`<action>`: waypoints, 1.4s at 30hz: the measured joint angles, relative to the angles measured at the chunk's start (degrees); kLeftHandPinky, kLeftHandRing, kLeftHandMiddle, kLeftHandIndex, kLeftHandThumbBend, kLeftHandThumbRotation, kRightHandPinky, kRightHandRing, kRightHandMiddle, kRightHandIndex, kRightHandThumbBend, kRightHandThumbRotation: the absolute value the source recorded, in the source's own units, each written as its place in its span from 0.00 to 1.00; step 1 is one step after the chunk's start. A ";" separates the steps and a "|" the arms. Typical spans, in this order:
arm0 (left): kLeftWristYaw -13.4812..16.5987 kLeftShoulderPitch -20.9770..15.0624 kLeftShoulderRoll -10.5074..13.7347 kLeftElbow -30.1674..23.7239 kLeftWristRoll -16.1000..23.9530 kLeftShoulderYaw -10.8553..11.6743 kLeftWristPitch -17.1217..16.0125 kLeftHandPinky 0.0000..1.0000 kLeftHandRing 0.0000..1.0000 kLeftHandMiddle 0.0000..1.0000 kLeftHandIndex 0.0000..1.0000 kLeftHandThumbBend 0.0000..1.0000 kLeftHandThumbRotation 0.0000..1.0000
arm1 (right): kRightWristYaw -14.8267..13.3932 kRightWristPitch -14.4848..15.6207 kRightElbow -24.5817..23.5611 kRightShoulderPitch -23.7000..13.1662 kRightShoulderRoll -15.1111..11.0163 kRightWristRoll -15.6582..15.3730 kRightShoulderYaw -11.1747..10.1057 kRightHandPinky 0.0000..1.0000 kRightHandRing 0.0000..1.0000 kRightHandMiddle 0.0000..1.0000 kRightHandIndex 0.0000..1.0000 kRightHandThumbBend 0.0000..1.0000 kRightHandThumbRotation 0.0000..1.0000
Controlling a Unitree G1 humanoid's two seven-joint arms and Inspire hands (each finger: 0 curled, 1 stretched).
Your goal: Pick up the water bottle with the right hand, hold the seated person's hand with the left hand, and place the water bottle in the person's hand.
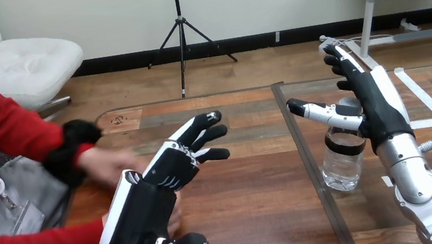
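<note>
So we're at the first step, the bottle grab, and it's not done yet. The water bottle (341,162) stands upright on the surface (253,180), around 4 o'clock from the middle of the view. The right hand (372,109) sits just at its 3 o'clock, fingers (337,60) straight and spread, thumb reaching across in front of the bottle, nothing wrapped. The left hand (172,166) hangs spread too, holding nothing, with the person's hand at the view's left (106,164) at its 9 o'clock. Next move, I'd guess: curl the right fingers round the bottle, then lift.
</note>
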 measured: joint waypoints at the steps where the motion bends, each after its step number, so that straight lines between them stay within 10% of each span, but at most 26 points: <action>1: -0.06 0.01 0.01 -0.02 0.00 0.00 0.01 0.76 0.87 0.90 0.87 1.00 0.76 | 0.03 0.00 0.04 0.04 0.07 0.09 -0.06 0.90 0.93 0.93 0.95 1.00 0.46; 42: -5.19 -0.01 0.30 -0.08 -5.01 1.49 -1.56 0.70 0.85 0.90 0.87 0.98 0.78 | 1.30 0.07 3.54 3.77 3.13 2.84 -1.67 0.97 0.96 0.95 0.96 1.00 0.41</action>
